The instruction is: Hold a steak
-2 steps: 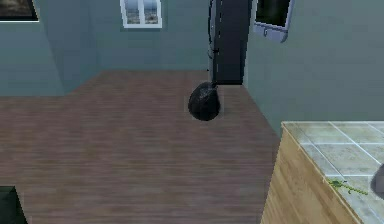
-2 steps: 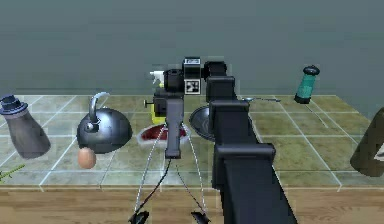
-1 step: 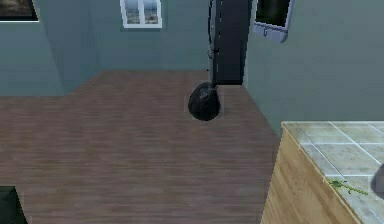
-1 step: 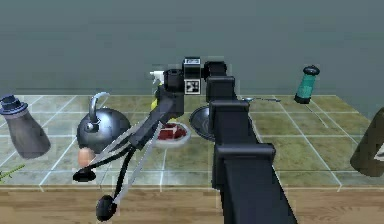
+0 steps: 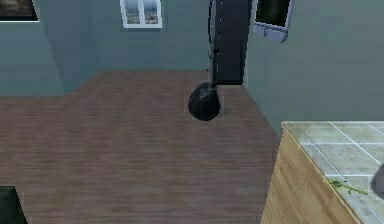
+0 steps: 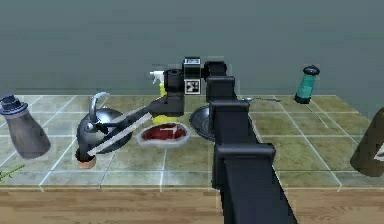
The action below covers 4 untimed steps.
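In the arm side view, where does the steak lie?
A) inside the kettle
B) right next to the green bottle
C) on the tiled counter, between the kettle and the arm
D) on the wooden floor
C: the steak lies flat on the tiled counter, with the kettle at its left and the arm at its right.

My forward camera looks down over wooden floor (image 5: 120, 130), my side camera closely over the tiled counter (image 6: 310, 150), whose corner only the forward one shows.
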Motion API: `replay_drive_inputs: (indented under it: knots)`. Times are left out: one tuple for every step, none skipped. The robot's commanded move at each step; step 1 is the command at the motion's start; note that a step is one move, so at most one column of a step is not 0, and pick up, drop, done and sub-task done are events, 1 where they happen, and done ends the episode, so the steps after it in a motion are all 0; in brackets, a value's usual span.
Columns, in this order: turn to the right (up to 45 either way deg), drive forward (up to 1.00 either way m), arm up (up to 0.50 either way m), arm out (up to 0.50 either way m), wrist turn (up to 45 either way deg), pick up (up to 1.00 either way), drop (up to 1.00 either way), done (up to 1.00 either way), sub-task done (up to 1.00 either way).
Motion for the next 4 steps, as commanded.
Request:
replay_drive_inputs:
  knots:
    - [0.0, 0.00, 0.00, 0.00, 45.0, 0.00, 0.00, 0.00, 0.00]
    - [0.0, 0.00, 0.00, 0.00, 27.0, 0.00, 0.00, 0.00, 0.00]
    - [0.0, 0.00, -0.14, 0.00, 0.0, 0.00, 0.00, 0.00, 0.00]
    - [0.0, 0.00, 0.00, 0.00, 0.0, 1.00, 0.00, 0.00, 0.00]
